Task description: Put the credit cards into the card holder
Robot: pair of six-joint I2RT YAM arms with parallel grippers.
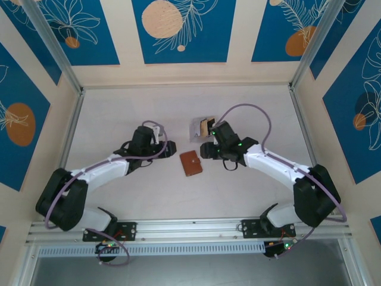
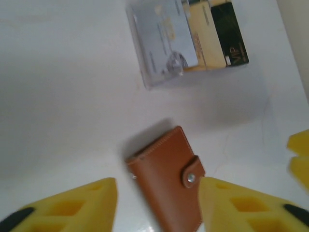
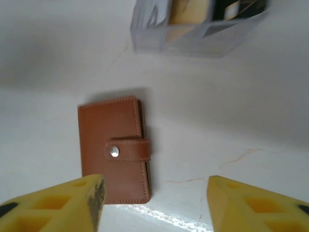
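Jaws apart; shut card holder [image 2: 164, 186] near clear box [image 2: 157, 48] of credit cards [image 2: 210, 38].

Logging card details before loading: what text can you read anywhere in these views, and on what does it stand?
"VIP": gold print on the black card in the clear plastic box.
Print on the silver card: too blurred to read.
On the tan card: nothing legible.
On the brown leather card holder: no text.
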